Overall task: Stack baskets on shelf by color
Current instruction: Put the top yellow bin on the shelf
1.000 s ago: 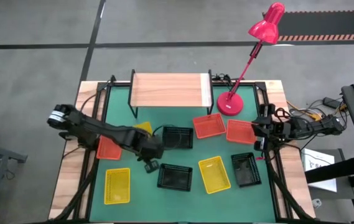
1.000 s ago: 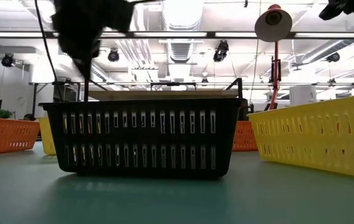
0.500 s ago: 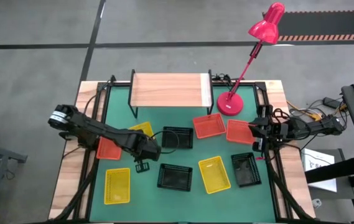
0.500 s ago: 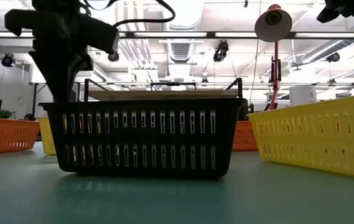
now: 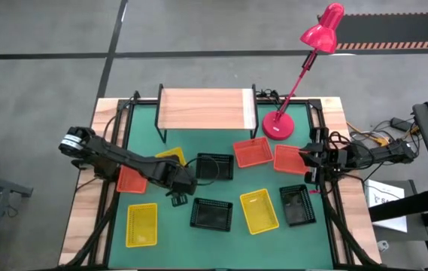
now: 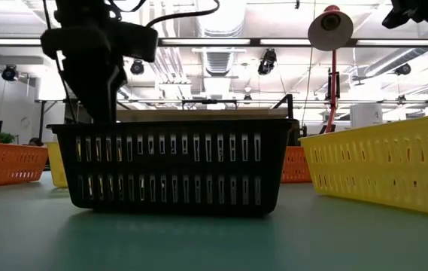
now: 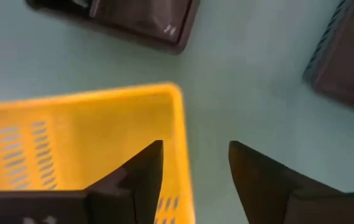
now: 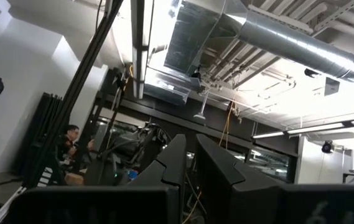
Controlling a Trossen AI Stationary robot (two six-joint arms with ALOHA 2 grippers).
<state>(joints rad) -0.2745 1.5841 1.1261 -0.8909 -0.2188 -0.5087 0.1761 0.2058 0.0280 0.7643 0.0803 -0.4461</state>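
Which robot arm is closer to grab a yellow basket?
Probably the left. Its open gripper hangs right over a yellow basket's rim, while the right gripper waits at the table's right edge, pointing up at the ceiling.

Three yellow baskets [image 5: 141, 224], three black baskets [image 5: 211, 214] and three orange-red baskets [image 5: 252, 153], all slotted, lie on the green counter [image 5: 221, 192] before a light-wood shelf [image 5: 205, 108] and a pink-red lamp [image 5: 304, 71].

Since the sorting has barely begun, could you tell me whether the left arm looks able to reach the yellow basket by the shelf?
Probably yes: the left gripper hangs open over that yellow basket's rim, with nothing between them.
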